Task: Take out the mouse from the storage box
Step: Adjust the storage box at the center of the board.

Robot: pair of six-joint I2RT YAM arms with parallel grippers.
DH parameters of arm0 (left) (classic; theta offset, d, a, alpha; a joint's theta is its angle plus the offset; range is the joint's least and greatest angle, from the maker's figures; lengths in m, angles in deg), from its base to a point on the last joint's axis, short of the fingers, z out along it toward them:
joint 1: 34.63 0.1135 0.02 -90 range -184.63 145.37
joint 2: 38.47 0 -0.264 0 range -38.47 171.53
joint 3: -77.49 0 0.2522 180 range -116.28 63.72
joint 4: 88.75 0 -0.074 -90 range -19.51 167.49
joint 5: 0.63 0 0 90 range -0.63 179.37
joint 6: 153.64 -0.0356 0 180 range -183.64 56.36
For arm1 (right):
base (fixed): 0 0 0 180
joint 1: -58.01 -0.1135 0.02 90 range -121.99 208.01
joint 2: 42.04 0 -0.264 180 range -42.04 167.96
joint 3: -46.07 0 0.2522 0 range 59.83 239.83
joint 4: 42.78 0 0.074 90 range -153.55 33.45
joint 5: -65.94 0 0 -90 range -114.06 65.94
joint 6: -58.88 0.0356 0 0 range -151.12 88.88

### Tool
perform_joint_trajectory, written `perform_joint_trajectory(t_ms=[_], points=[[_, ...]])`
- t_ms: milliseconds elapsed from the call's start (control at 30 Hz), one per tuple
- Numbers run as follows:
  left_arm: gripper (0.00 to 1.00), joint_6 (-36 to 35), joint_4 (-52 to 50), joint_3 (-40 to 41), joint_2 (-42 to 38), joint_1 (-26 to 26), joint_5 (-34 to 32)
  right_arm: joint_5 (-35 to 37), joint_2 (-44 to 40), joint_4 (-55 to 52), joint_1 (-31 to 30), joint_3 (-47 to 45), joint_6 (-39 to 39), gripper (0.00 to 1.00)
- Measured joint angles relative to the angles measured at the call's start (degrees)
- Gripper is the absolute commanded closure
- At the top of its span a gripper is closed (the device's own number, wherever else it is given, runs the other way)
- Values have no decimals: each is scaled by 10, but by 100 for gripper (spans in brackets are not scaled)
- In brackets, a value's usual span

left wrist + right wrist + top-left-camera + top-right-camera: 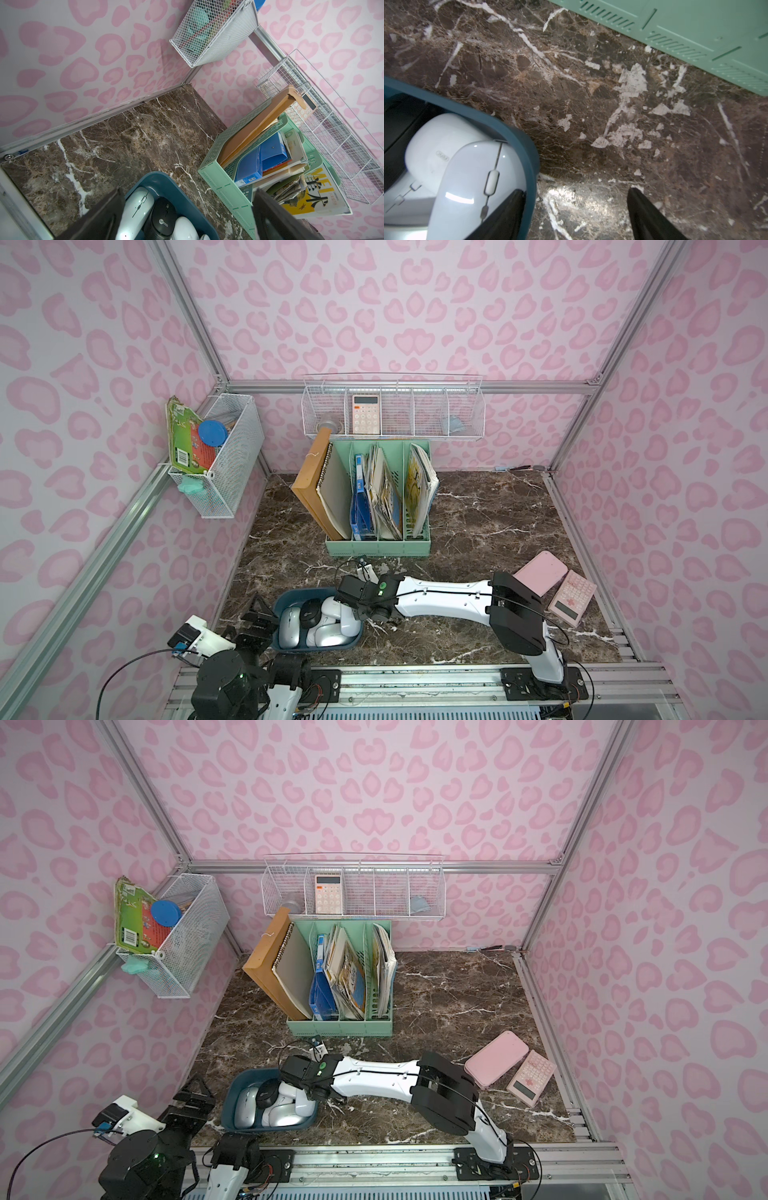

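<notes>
While the left gripper [187, 189] hangs with jaws spread wide at the desk's [478, 522] near-left corner, the storage box [320, 648] sits just beside it by the near edge, holding several mice, 1 black mouse [311, 612] among white ones. The right gripper [576, 190] straddles the box's right wall, jaws apart: 1 finger [506, 216] inside beside a white mouse [467, 187], the other over bare marble. Farther back stands a mint-green file holder [376, 549]; a pink calculator [572, 599] lies near the right edge.

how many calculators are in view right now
2. A pale calculator stands in the white wire basket on the back wall; a pink calculator lies on the table beside a pink case. Others may be hidden.
</notes>
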Motion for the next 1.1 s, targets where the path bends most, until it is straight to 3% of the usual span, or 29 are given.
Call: perform_joint_trajectory(t_ms=[433, 767, 933, 1100], points=[[1, -9, 3, 6, 6, 0, 13, 33, -40, 9, 8, -68, 15, 26], [0, -21, 16, 8, 69, 0, 36, 39, -155, 62, 46, -237, 24, 26], [1, -29, 21, 6, 130, 0, 64, 36, -210, 90, 74, -315, 35, 26], [1, -20, 50, 38, 201, 0, 165, 40, -251, 95, 86, -354, 36, 25]])
